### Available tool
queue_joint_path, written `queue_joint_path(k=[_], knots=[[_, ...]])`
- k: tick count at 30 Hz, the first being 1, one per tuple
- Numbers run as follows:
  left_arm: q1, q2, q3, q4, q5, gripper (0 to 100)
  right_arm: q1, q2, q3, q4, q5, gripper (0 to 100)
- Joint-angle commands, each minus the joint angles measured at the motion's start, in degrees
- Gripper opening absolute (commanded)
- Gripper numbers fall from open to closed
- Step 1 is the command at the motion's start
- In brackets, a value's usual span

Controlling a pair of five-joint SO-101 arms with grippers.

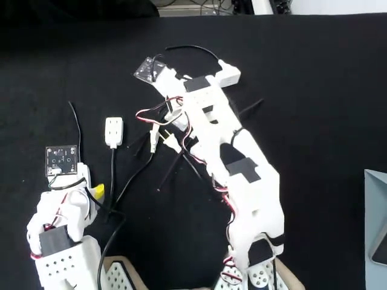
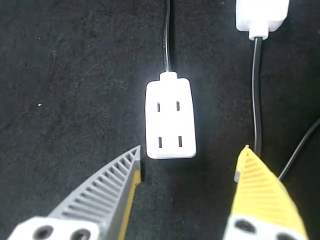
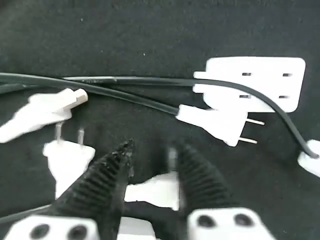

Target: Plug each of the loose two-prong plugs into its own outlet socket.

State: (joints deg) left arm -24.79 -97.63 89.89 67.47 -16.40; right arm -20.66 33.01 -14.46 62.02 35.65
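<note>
Pick-up step, as judged: left gripper [image 2: 191, 148], jaws apart and empty, sits just short of an outlet [image 2: 168, 117]; right gripper [image 3: 156, 150] hangs over a loose plug [image 3: 150, 192], its hold not determinable; next move calls for squaring that plug to an outlet.

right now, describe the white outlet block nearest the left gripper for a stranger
On the black cloth, find the left gripper, one finger grey, one yellow. The white rectangular outlet block lies flat beyond its fingertips, four slots up, its black cord leaving the far end; the neighbouring white piece's cord runs back past the yellow finger.
</note>
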Motion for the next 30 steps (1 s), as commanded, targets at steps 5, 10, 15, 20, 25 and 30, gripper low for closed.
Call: queue_joint_path(k=[5,10,15,20,25,30], knots=[[0.0,-0.4,-0.3,-1.0,-0.5,30,5.2,-3.0,0.4,-15.7,0.0,14.2],[0.0,-0.4,-0.3,-1.0,-0.5,30,5.8,0.9,2.2,-24.7,-3.3,9.1],[0.0,-0.4,-0.3,-1.0,-0.5,30,5.6,1.9,2.1,-27.4,-14.9,7.1],[0.0,-0.4,-0.3,-1.0,-0.5,30,4.8,-1.0,1.9,-28.8,-24.2,7.1],[0.0,-0.4,-0.3,-1.0,-0.5,30,4.3,0.8,2.7,-35.6,-31.2,7.0],[-0.2,-0.4,-0.3,-1.0,-0.5,30,3.0,5.5,2.7,-39.9,-36.0,7.0]])
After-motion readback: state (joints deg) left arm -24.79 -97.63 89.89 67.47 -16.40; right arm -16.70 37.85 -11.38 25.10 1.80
